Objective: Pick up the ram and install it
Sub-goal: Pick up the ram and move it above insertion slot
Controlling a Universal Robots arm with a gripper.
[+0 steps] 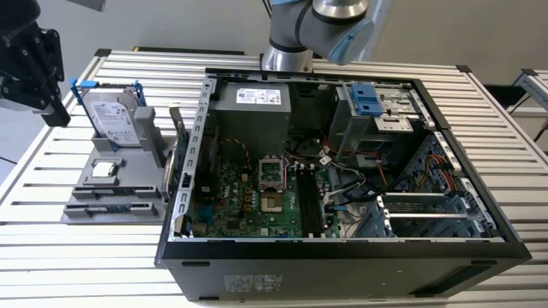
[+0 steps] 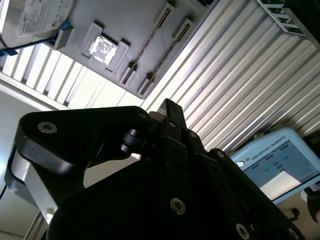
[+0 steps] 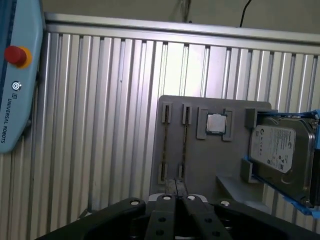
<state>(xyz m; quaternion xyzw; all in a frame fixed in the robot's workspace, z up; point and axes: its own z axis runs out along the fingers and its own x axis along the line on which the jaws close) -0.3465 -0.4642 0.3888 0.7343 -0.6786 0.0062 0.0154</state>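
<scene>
Table (image 1: 479, 128): ribbed metal slats under everything;
Computer case (image 1: 342, 269): lying open on the table;
Grey holder (image 1: 111, 192): just beside the case, on the exterior view's left;
Hard drive (image 1: 115, 119): silver, blue frame, on edge on the holder;
Processor chip (image 1: 105, 169): silver square in a holder recess, near the hard drive;
Control tablet (image 3: 15, 100): pale blue with a red button (image 3: 15, 55), in the first wrist view

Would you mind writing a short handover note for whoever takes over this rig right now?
Claw: shut, holding nothing, hanging above the gray holder, which sits beside the open computer case.
Ram: two sticks stand on edge in the holder's slots, untouched, near the processor and the hard drive.
Done: nothing yet.
Left: the whole job, pickup and install. The motherboard's memory slots look empty.
</scene>
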